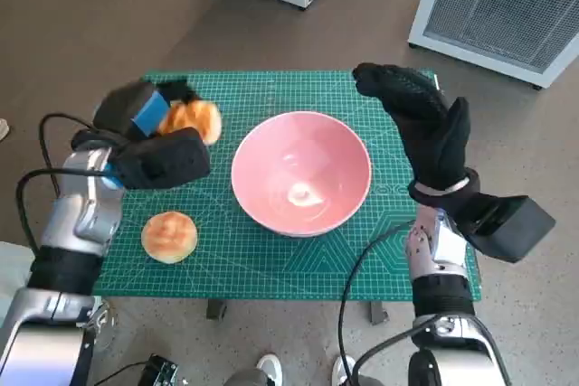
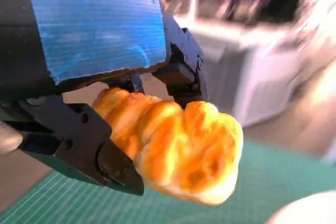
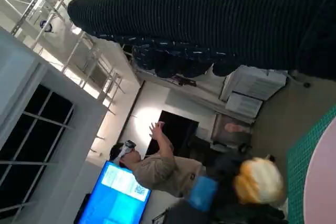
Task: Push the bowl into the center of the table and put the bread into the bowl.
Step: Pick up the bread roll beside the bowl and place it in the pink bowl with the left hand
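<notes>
The pink bowl point(image 1: 301, 172) is seen upright near the middle of the green cutting mat point(image 1: 271, 259), its inside bare and glossy. A lumpy golden piece of bread point(image 1: 193, 119) is held to the left of the bowl, above the mat's far left part; in the left wrist view the same bread point(image 2: 178, 148) is shown clamped between the black fingers point(image 2: 113, 166) of the left hand point(image 1: 149, 133), clear of the mat surface. The blue-taped back of that hand point(image 2: 97, 30) is turned toward the wrist camera. A second, round bun point(image 1: 169, 236) lies on the mat near its near left corner, apart from the bowl and from both hands.

The right hand point(image 1: 425, 128), in its black knitted glove, is raised just to the right of the bowl, fingers extended and spread, with nothing in it; it is clear of the bowl rim. In the right wrist view the glove point(image 3: 210, 19) is shown as a dark band, with the held bread point(image 3: 258, 181) and the bowl's pink edge point(image 3: 323, 182) beyond it. A person point(image 3: 157, 169) with one arm raised is visible in the background beside a blue screen point(image 3: 118, 195). White cabinets point(image 1: 507, 2) stand on the floor beyond the table.
</notes>
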`<move>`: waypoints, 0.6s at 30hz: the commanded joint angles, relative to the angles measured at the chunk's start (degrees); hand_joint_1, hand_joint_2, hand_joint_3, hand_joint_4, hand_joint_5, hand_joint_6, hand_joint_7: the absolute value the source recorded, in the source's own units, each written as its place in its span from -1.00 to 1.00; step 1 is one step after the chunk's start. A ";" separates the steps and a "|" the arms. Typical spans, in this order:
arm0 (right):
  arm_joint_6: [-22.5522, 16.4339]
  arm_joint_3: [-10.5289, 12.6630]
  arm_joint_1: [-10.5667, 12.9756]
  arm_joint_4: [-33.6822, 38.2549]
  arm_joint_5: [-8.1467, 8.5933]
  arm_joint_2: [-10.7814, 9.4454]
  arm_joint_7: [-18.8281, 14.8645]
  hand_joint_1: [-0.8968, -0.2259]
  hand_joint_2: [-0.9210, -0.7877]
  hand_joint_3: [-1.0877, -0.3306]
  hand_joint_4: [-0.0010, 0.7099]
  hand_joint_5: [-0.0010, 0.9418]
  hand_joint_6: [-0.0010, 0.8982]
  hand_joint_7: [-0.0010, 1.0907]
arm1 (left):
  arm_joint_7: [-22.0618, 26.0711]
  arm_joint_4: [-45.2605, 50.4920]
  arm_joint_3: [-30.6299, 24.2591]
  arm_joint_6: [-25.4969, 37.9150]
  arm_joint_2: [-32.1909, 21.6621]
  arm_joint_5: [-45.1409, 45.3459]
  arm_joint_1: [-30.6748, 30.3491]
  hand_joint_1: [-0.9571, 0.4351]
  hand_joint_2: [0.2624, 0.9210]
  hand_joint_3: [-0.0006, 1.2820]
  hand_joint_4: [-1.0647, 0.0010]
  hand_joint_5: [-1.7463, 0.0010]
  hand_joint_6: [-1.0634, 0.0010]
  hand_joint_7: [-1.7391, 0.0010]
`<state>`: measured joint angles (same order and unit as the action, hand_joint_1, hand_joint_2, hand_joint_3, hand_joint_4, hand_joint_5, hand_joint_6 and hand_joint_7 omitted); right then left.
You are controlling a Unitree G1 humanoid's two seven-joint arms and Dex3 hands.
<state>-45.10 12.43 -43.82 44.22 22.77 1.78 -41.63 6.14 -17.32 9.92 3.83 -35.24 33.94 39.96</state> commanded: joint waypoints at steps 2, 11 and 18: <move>1.24 0.15 1.55 0.53 1.16 -0.07 -1.10 -0.41 -1.00 -0.08 -0.41 -0.99 -1.00 0.15 | -3.47 17.54 -3.41 -4.01 2.06 -1.74 -4.70 0.38 0.98 -0.98 -0.48 -0.18 -0.27 -0.32; 1.50 0.17 2.07 0.06 1.40 -0.03 -1.44 -0.42 -1.00 -0.07 -0.41 -0.99 -1.00 0.15 | 0.11 22.64 0.12 -5.45 5.53 -0.79 -4.19 0.38 0.98 -0.98 -0.48 -0.19 -0.27 -0.30; 1.68 -0.08 2.65 -0.80 1.42 -0.21 -1.43 -0.42 -1.00 -0.06 -0.40 -0.99 -1.00 0.15 | 0.94 19.67 3.99 -6.82 8.38 1.76 -2.73 0.38 0.98 -0.99 -0.47 -0.22 -0.31 -0.27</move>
<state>-44.19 12.49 -43.04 43.48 23.91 1.68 -42.70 6.78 4.40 12.24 -2.11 -27.83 34.35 36.13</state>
